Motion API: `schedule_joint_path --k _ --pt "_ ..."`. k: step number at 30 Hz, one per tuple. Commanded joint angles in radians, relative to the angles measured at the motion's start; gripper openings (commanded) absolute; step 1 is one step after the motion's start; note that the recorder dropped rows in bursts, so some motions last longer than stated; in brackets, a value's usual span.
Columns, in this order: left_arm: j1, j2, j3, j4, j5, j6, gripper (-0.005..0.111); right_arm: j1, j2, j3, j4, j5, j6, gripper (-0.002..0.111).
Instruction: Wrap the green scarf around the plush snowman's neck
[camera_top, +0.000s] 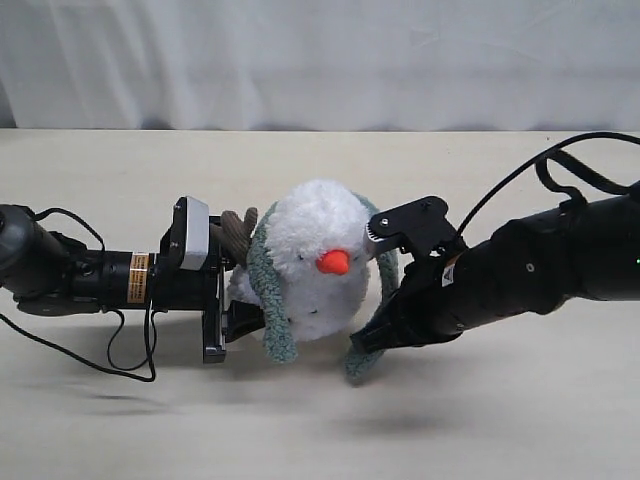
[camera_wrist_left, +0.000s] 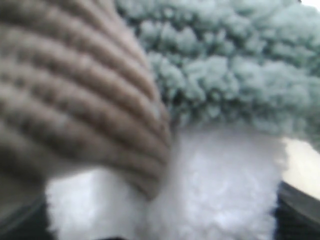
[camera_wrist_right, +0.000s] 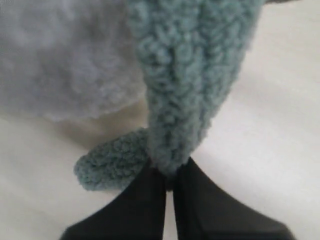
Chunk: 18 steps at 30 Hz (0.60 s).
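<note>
The plush snowman (camera_top: 315, 255) lies on the table with its orange nose (camera_top: 335, 262) facing the camera. The green scarf (camera_top: 262, 275) loops behind its neck, and one end hangs down on each side. My left gripper (camera_top: 240, 318) is closed on the white body from the left, below the brown twig arm (camera_top: 238, 232). In the left wrist view, white plush (camera_wrist_left: 225, 190) fills the space between the jaws under the scarf (camera_wrist_left: 225, 65). My right gripper (camera_top: 362, 345) is shut on the scarf's right-hand strand (camera_wrist_right: 185, 75), with that strand's tip (camera_wrist_right: 107, 162) hanging free just below it.
The cream table (camera_top: 320, 430) ends at a white curtain (camera_top: 320, 60) at the back. The left arm's loose black cable (camera_top: 120, 355) trails on the table. The right arm's cable (camera_top: 560, 165) arches above it.
</note>
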Motion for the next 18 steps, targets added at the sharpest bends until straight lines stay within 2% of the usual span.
schedule_joint_path --k 1,7,9,13,18 --pt "-0.004 0.001 -0.004 -0.017 -0.008 -0.006 0.0 0.0 0.001 0.001 0.251 0.058 -0.271 0.004" --pt "-0.004 0.001 -0.004 -0.021 -0.008 -0.006 0.0 0.0 0.003 -0.022 0.82 0.251 -0.867 0.004" --pt "-0.004 0.001 -0.004 -0.021 -0.008 -0.006 0.0 0.0 0.003 -0.025 0.96 0.297 -0.999 0.004" --pt "-0.004 0.001 -0.004 -0.011 -0.008 -0.006 0.0 0.0 0.003 -0.034 1.126 0.31 -1.119 0.004" --pt "-0.004 0.001 -0.004 -0.004 -0.008 -0.009 0.0 0.0 0.003 -0.084 1.144 0.379 -1.121 0.004"
